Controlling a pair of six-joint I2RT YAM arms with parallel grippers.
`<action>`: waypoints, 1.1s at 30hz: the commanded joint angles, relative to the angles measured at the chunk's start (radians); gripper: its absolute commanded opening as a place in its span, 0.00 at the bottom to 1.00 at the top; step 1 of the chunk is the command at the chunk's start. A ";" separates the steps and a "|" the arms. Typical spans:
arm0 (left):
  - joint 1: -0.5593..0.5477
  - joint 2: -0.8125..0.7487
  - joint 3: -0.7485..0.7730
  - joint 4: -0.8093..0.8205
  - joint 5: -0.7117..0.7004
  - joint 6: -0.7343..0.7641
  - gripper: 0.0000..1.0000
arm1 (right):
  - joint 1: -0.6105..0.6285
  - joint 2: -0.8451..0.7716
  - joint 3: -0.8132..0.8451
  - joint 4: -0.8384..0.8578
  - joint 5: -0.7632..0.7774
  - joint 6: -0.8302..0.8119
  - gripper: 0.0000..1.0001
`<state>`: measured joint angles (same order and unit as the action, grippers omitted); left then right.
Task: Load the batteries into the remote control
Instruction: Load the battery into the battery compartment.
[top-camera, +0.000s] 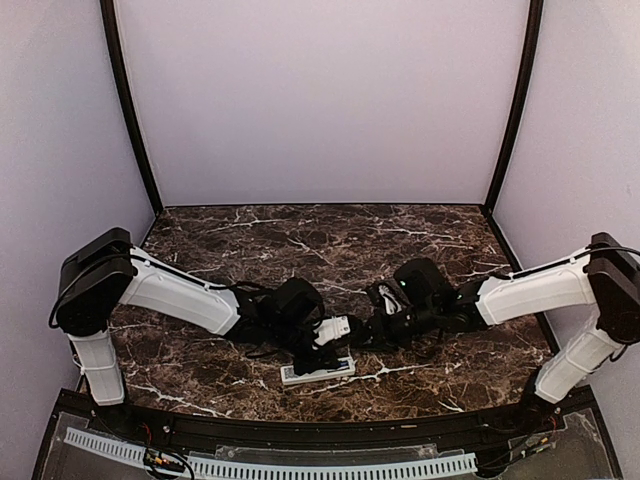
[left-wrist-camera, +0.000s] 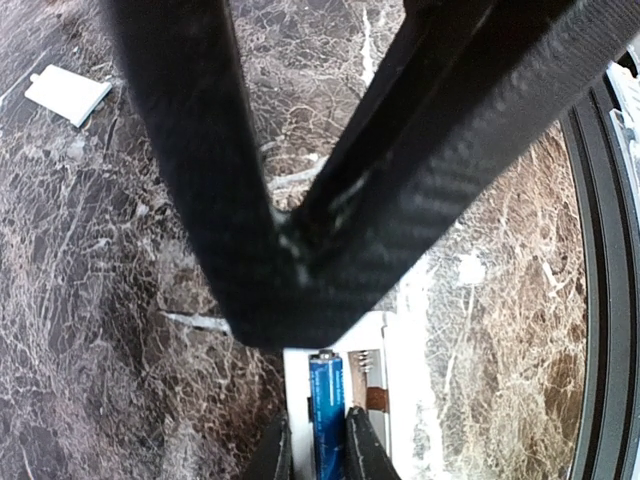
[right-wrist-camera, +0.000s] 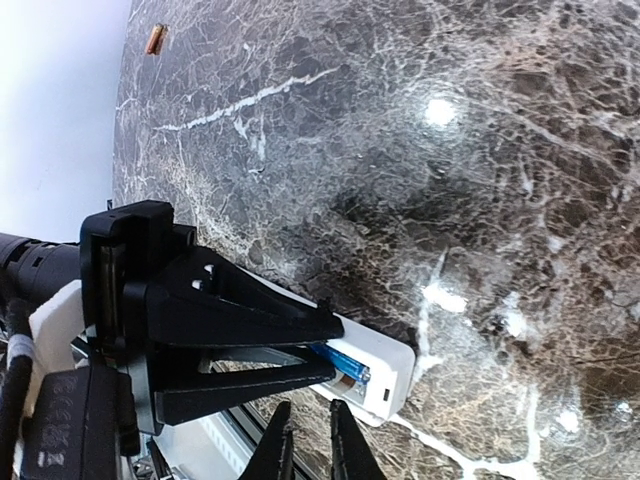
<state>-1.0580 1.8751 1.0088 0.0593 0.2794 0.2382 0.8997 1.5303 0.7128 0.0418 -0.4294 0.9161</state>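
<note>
The fingers of the left gripper (left-wrist-camera: 320, 452) are clamping the blue battery (left-wrist-camera: 325, 400) at the open recess of the remote (left-wrist-camera: 405, 365), which is lying on the marble table (top-camera: 400, 240) near its front edge. The right gripper (right-wrist-camera: 308, 450) is hanging slightly parted and empty just beside the remote.
</note>
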 joint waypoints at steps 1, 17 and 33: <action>0.000 0.066 0.012 -0.136 -0.122 -0.033 0.03 | -0.015 -0.029 -0.042 0.013 0.006 -0.008 0.12; -0.010 0.062 0.038 -0.228 -0.168 -0.006 0.06 | -0.009 0.037 -0.052 0.079 -0.079 0.030 0.10; -0.010 0.058 0.025 -0.203 -0.161 -0.002 0.10 | 0.047 0.190 0.030 0.078 -0.075 0.027 0.06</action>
<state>-1.0771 1.8874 1.0725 -0.0505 0.2218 0.2214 0.9058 1.6848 0.7025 0.1364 -0.5308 0.9546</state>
